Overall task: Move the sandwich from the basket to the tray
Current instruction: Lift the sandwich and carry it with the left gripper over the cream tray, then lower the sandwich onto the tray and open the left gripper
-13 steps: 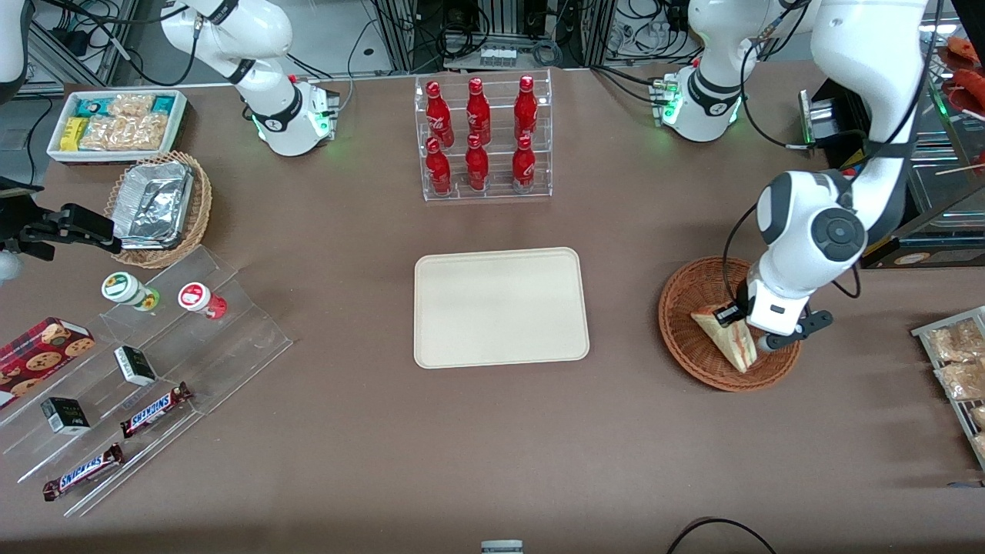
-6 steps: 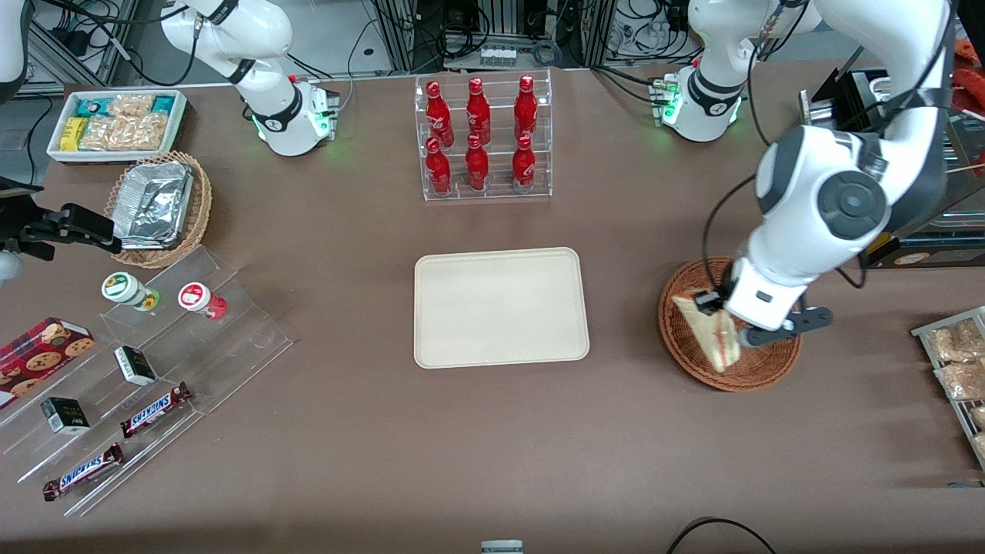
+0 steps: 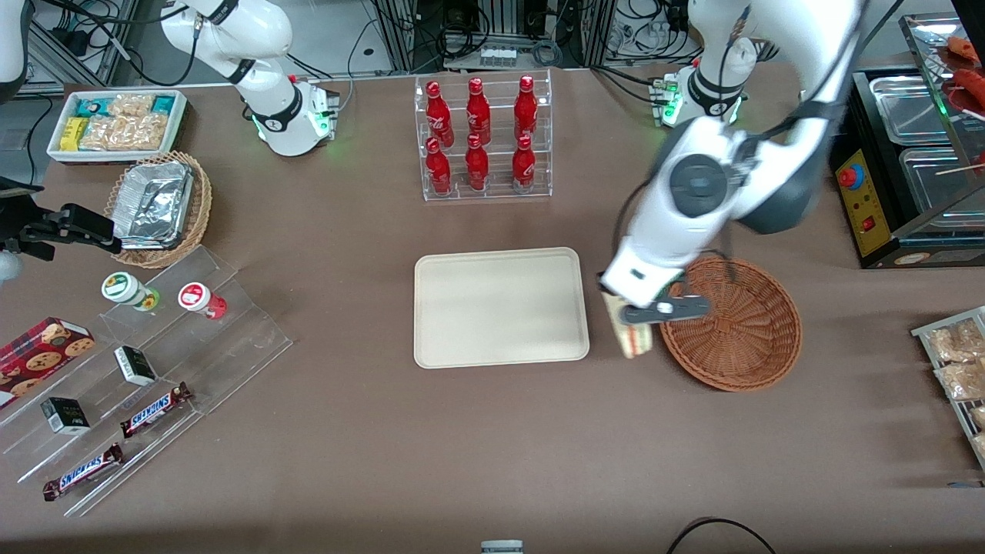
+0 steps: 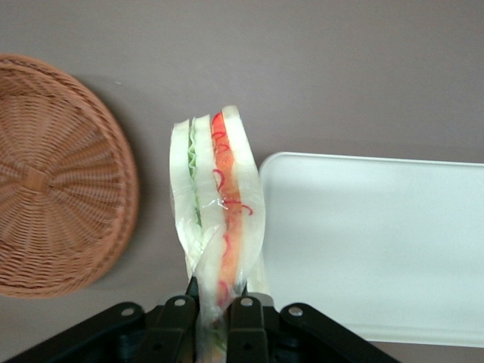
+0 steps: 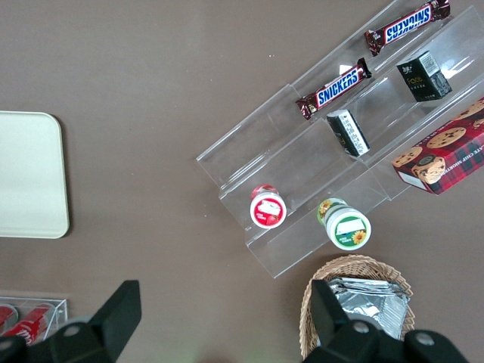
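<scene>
Pale triangular sandwich (image 4: 215, 204) w/ red-orange & green filling, in clear wrap, hangs in the air over bare brown worktop (image 3: 462, 446), between the flat cream-beige rectangular tray (image 3: 500, 308) & the round reddish-brown wicker basket (image 3: 731, 323). Left arm's gripper (image 4: 212, 314) sits just above it, black fingers (image 4: 243, 321) pinched narrow on the wedge's edge. In front view the sandwich (image 3: 631, 335) shows under the gripper (image 3: 654, 312), just beside basket rim, near tray edge.
</scene>
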